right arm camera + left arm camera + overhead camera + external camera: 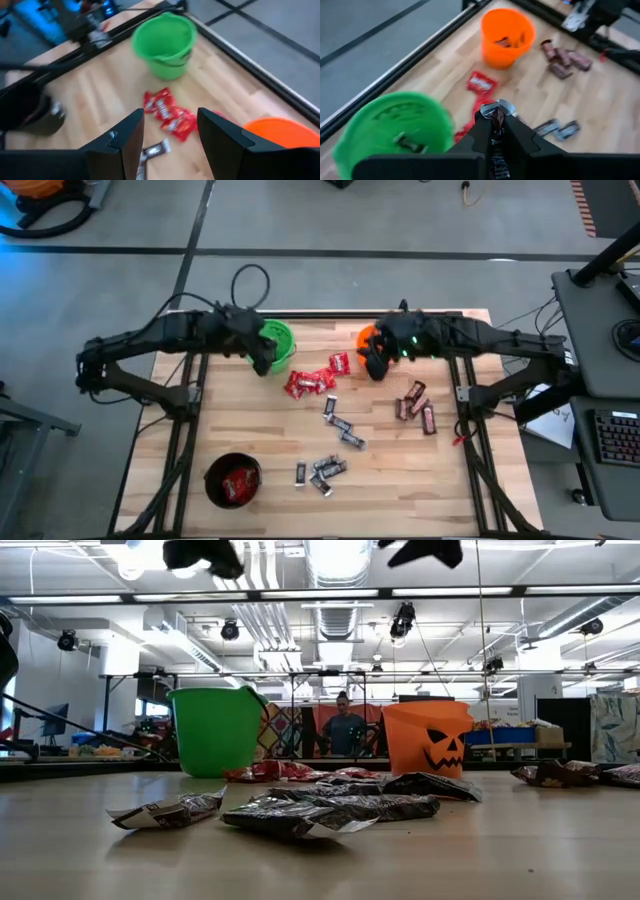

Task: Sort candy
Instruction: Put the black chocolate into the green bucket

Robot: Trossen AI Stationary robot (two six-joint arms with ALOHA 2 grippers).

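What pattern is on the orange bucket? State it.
A black jack-o'-lantern face on the orange bucket, clearest in the low view.

Green bucket (277, 340), orange bucket (366, 338), black bucket (232, 480), wooden table (400, 470); perhaps a person (344, 730) behind.

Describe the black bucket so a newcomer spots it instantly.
On the wooden table, look at the near-left corner, far from the green bucket and orange bucket at the far edge. The black bucket stands alone there, dark-walled, with red candy inside.

green bucket (215, 730), orange pumpkin-face bucket (428, 738), crumpled candy (330, 808) on the table (520, 850)
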